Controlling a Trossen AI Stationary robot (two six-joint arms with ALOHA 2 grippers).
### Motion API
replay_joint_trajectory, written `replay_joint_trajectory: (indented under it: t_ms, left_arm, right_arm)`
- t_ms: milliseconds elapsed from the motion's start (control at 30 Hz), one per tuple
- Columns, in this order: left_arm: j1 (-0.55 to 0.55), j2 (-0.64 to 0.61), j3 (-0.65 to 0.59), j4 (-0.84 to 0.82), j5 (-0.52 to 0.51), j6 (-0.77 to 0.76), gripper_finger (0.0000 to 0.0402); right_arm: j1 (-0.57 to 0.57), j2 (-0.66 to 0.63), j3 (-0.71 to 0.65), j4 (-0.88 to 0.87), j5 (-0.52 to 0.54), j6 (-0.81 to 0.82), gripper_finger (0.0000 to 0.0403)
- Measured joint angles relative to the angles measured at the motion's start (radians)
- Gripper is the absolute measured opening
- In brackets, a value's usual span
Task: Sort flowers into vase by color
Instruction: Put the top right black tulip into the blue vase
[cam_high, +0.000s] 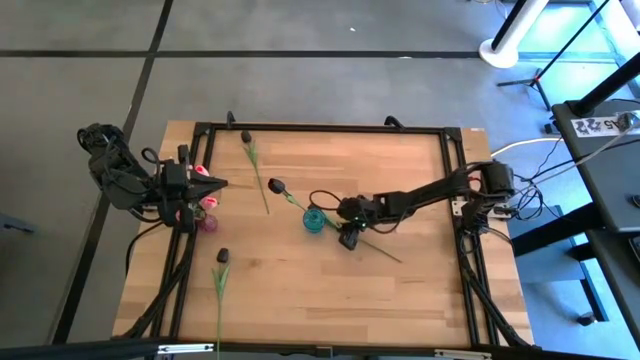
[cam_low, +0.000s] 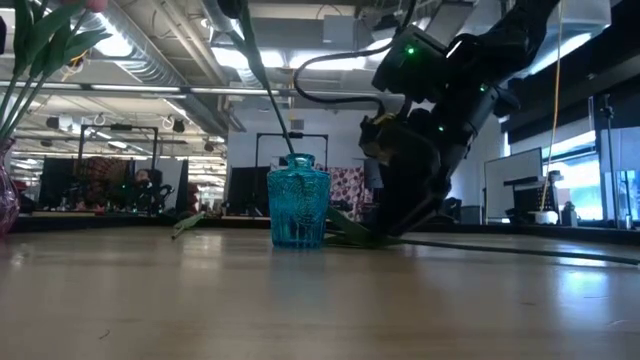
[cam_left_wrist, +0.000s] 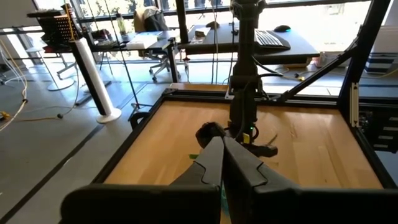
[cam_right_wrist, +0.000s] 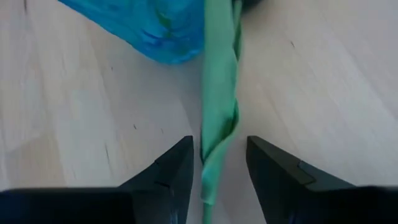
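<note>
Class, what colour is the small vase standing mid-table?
Translucent teal-blue; the vase shows best in the low view.

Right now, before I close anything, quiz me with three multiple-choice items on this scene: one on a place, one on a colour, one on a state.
1. Where is the right gripper?
A) at the table's left edge
B) beside the blue vase, over a green stem lying on the table
C) above the far rail

2. What colour is the vase next to it?
A) blue
B) yellow
C) white

3. How do the right gripper's fingers stand?
A) shut on a bud
B) open, one on each side of the stem
C) shut and empty

Answers:
1. B: the high view shows it next to the vase, on the stem.
2. A: the glass is clearly blue in the low view.
3. B: the right wrist view shows the stem in the gap between parted fingers.

The left gripper waits shut at the left side.
</note>
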Motion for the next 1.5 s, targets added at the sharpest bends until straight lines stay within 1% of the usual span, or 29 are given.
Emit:
replay_joint_trajectory:
  t_ms: [100,167,233,333,367,400,467,567,700,800,867,900,967,1033,1133,1200,1267,1367,1500]
  left_arm:
    - [0.000,0.000,0.000,0.000,0.000,0.000,0.0000]
    - [0.000,0.000,0.000,0.000,0.000,-0.001,0.0000]
    - [0.000,0.000,0.000,0.000,0.000,-0.001,0.0000]
    - [0.000,0.002,0.000,0.000,0.000,-0.001,0.0000]
    - [0.000,0.002,0.000,0.000,0.000,-0.001,0.0000]
    - [0.000,0.002,0.000,0.000,0.000,-0.002,0.0000]
    - [0.000,0.002,0.000,0.001,0.000,-0.002,0.0000]
    - [0.000,0.002,0.000,0.005,0.000,-0.003,0.0000]
    - [0.000,0.002,0.000,0.008,0.000,-0.005,0.0000]
    - [0.000,0.002,0.000,0.008,0.000,-0.005,0.0000]
    - [0.000,0.002,0.000,0.008,0.000,-0.005,0.0000]
    - [0.000,0.002,0.000,0.008,0.000,-0.005,0.0000]
    - [0.000,0.002,0.000,0.008,0.000,-0.005,0.0000]
    - [0.000,0.002,0.000,0.008,0.000,-0.005,0.0000]
    - [0.000,0.002,0.000,0.008,0.001,-0.004,0.0000]
    - [0.000,0.002,0.000,0.008,0.001,-0.001,0.0000]
    - [0.000,0.002,0.000,0.008,0.000,-0.001,0.0000]
    - [0.000,0.002,0.000,0.010,0.001,-0.001,0.0000]
    - [0.000,0.002,0.000,0.019,0.001,-0.001,0.0000]
  right_arm:
    - [0.000,0.003,0.003,0.014,0.012,-0.041,0.0145]
    - [0.000,0.004,0.003,0.015,0.025,-0.050,0.0126]
    - [-0.001,0.005,0.003,0.012,0.028,-0.053,0.0095]
    - [-0.001,0.005,0.003,0.008,0.027,-0.049,0.0035]
    - [-0.001,0.005,0.003,0.008,0.018,-0.046,0.0019]
    - [-0.001,0.005,0.003,0.010,0.013,-0.041,0.0012]
    - [-0.001,0.004,0.009,0.006,0.024,-0.012,0.0016]
    - [0.000,-0.036,0.028,-0.027,0.072,-0.002,0.0021]
    - [-0.012,-0.145,0.060,-0.031,0.174,-0.046,0.0007]
    - [-0.018,-0.228,0.093,-0.056,0.270,-0.088,0.0011]
    - [-0.014,-0.286,0.118,-0.029,0.341,-0.128,0.0012]
    - [-0.013,-0.309,0.128,0.003,0.371,-0.152,0.0010]
    - [0.006,-0.350,0.133,0.127,0.401,-0.191,0.0006]
    - [0.024,-0.363,0.133,0.316,0.407,-0.254,0.0005]
    - [0.068,-0.359,0.133,0.599,0.386,-0.349,0.0005]
    - [0.098,-0.335,0.135,0.768,0.374,-0.413,0.0005]
    - [0.123,-0.297,0.133,0.883,0.373,-0.483,0.0003]
    - [0.140,-0.221,0.132,1.023,0.394,-0.570,0.0004]
    - [0.130,-0.089,0.132,1.210,0.416,-0.631,0.0004]
